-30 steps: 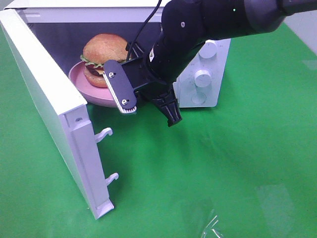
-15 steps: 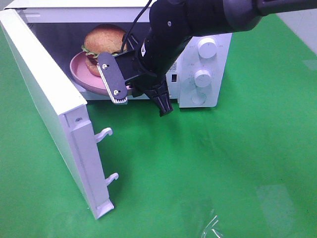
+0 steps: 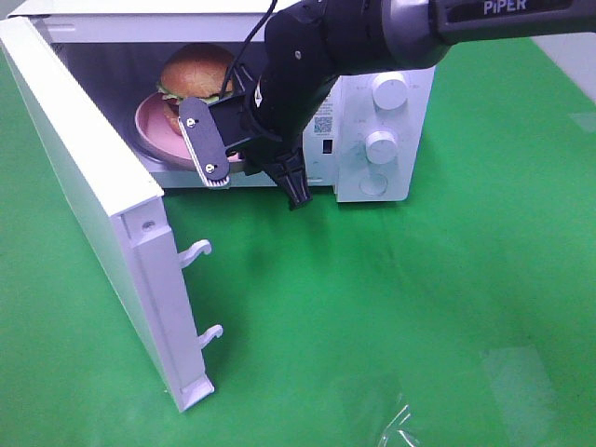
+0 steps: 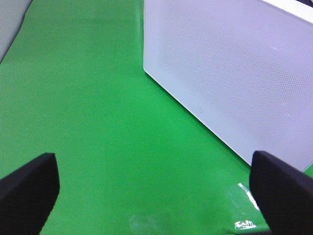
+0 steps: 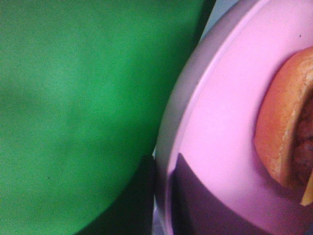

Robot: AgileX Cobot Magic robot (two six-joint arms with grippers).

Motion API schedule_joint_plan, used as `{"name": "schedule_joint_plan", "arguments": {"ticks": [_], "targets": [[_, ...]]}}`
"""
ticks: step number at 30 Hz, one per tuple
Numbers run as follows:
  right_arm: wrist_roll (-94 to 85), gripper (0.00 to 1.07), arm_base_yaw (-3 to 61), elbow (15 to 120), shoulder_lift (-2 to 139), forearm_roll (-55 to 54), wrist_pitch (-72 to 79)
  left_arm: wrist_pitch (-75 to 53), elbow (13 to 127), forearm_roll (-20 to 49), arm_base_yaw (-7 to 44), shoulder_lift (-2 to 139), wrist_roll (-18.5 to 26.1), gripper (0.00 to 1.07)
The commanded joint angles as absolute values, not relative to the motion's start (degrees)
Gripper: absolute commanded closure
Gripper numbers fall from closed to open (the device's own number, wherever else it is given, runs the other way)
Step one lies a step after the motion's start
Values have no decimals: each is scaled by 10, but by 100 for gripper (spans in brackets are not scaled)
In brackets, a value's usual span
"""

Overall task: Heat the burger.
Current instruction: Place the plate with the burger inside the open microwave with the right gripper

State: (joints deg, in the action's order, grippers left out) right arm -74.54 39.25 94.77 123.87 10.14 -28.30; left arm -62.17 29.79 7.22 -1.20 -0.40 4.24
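Burger (image 3: 191, 67) sits half hidden behind right end effector (image 3: 258, 189).

Table cover (image 3: 419, 307): green cloth, matt.
Microwave (image 3: 410, 182): white casing, smooth, slight sheen.
Microwave door (image 4: 230, 68): white, finely dotted panel.
Plate (image 5: 220, 137): pink, smooth, softly glossy.
Burger (image 3: 197, 70): golden-brown bun, satin crust.
Right gripper (image 3: 258, 191): black, matt, silver screw heads.

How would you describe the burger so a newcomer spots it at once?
Find the white microwave with its door swung open. In its opening sits a pink plate, and on it the burger: the only golden-brown, layered thing, with a green lettuce frill.
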Motion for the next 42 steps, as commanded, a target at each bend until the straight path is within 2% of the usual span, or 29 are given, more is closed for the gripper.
{"name": "schedule_joint_plan", "arguments": {"ticks": [1,28,35,42], "targets": [[-743,107,384,963,1235,113,-241,-614,296,73,-9,-13,42,9],[-736,106,375,1087,1330,110,-241,-614,296,73,-9,-13,42,9],[-736,102,375,1088,1333,109,-234,-614,296,73,-9,-13,42,9],[-736,92,375,1088,1333,94,-234,-614,296,73,-9,-13,42,9]]}}
